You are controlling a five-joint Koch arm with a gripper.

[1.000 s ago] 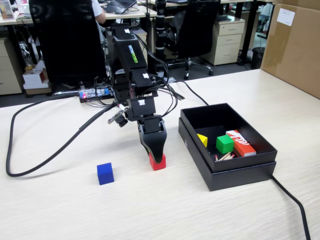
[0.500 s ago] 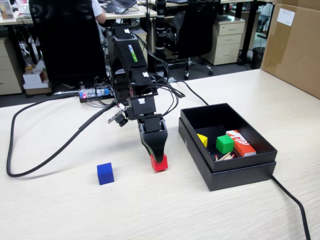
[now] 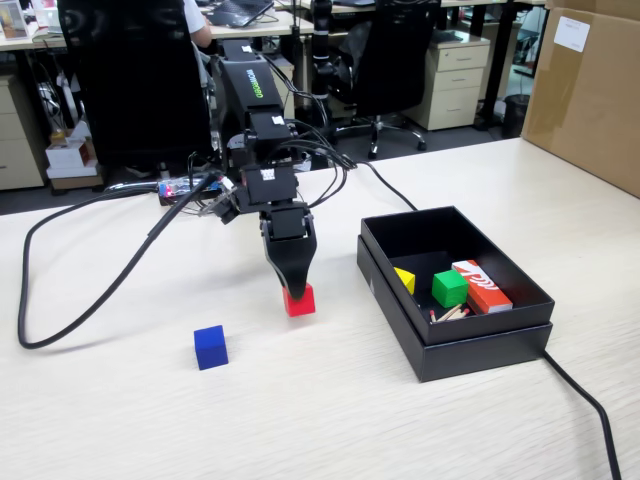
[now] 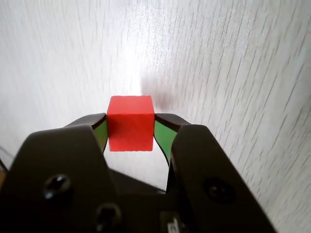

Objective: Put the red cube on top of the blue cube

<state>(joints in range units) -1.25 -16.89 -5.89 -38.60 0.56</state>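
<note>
An office behind, chairs and drawer cabinets under the far desks, and up front a pale wood-grain tabletop carrying everything. The black arm reaches down from the back edge of the tabletop, cables trailing off to the left of the fixed view, and its gripper points straight down near the middle of the surface. It has the red cube pinched at its tip: in the wrist view the two jaws, green-lined on their inner faces, press against opposite sides of the red cube, closed only as far as the cube's width allows. A faint shadow sits on the wood just beyond the cube in that view; whether the cube touches the tabletop or hangs just clear of it cannot be told. The blue cube sits alone on the bare wood, nearer the front edge and to the left of the gripper in the fixed view, apart from the red one. Toward the right edge lies an open black box holding a yellow block, a green cube, a red-orange-and-white box and some small sticks.
</note>
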